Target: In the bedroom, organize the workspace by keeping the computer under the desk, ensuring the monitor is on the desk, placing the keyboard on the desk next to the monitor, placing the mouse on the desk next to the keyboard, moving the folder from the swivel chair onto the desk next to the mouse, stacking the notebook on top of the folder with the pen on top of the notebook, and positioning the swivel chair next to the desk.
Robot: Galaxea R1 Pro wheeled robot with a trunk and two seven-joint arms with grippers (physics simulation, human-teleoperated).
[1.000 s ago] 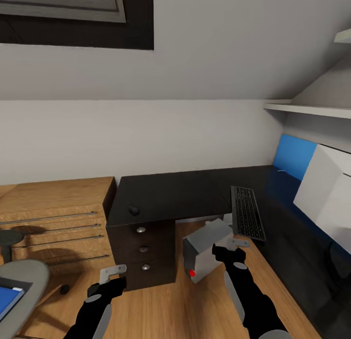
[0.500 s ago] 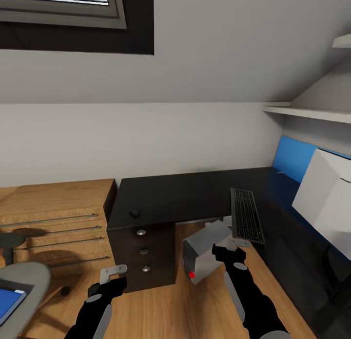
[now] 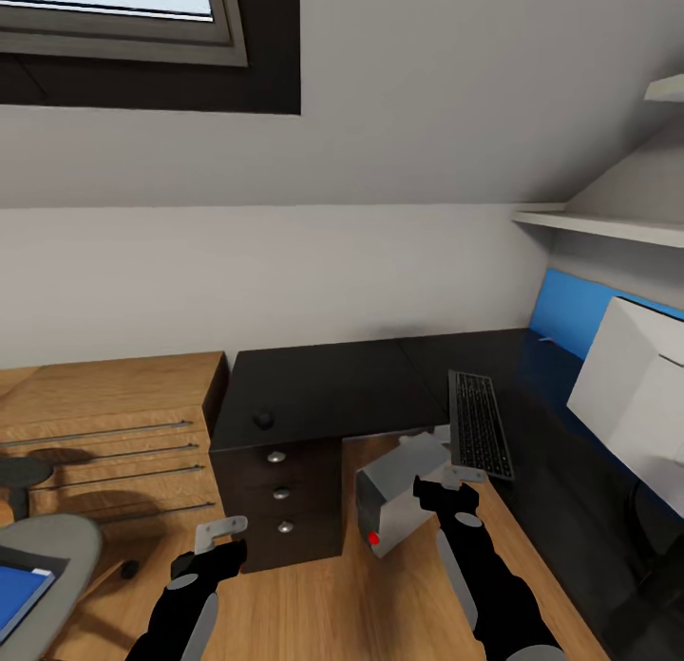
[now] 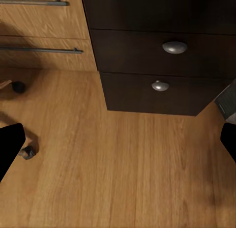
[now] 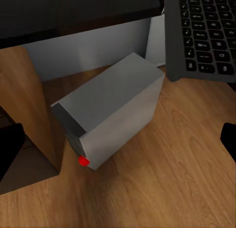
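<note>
The black desk (image 3: 332, 381) stands against the grey wall, its drawers (image 4: 167, 53) facing me. A small black mouse (image 3: 263, 420) lies on its near left edge. The keyboard (image 3: 480, 424) lies on the right wing, its near end overhanging the edge (image 5: 204, 34). The silver computer (image 3: 394, 495) stands on the floor partly under the desk, red button low on its front (image 5: 110, 117). The swivel chair (image 3: 52, 547) with the blue folder (image 3: 19, 585) on its seat is at lower left. My left gripper (image 3: 220, 538) (image 4: 118, 144) hangs open over the floor before the drawers. My right gripper (image 3: 463, 481) (image 5: 118, 142) is open above the computer.
A light wooden drawer chest (image 3: 104, 424) adjoins the desk's left side, with the swivel chair's dark armrest (image 3: 19, 471) before it. A big white monitor (image 3: 632, 395) and a blue wall panel (image 3: 570, 310) are at right, under a shelf (image 3: 598, 226). Chair casters (image 4: 27, 152) rest on the wooden floor.
The whole view has shifted a little, so the camera moved: more of the window shows. Both grippers hold the same pose and nothing on the desk has moved.
</note>
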